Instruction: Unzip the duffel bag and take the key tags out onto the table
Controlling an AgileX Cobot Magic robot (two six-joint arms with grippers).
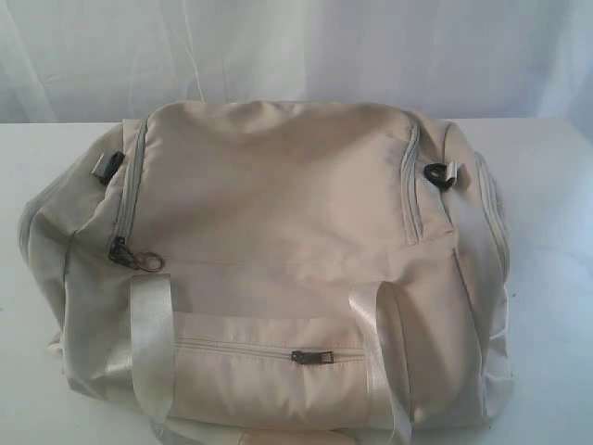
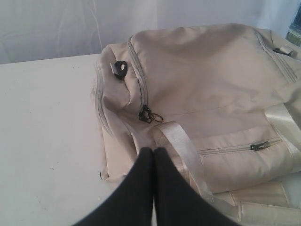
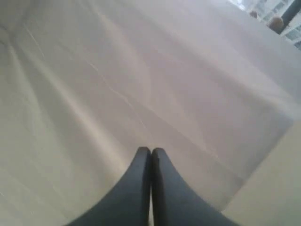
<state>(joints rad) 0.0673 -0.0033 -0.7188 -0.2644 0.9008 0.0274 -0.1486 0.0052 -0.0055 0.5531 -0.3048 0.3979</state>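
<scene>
Left gripper [image 2: 154,150]: black fingers pressed together, holding nothing. Large cream fabric duffel bag [image 2: 202,89] lies zipped on the white flat table [image 2: 47,132], just beyond its tips. Right gripper [image 3: 151,150]: likewise closed, empty, facing pale creased fabric [image 3: 117,70].

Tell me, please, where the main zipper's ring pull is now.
In the exterior view the ring pull lies at the duffel bag's left side, just above the left strap.

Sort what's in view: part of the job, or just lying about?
Job:
- duffel bag, zipped shut
- main zip pull
- table
- left gripper, shut, off the bag
- right gripper, shut
- key tags: not in view

Just there:
- white curtain behind the table
</scene>
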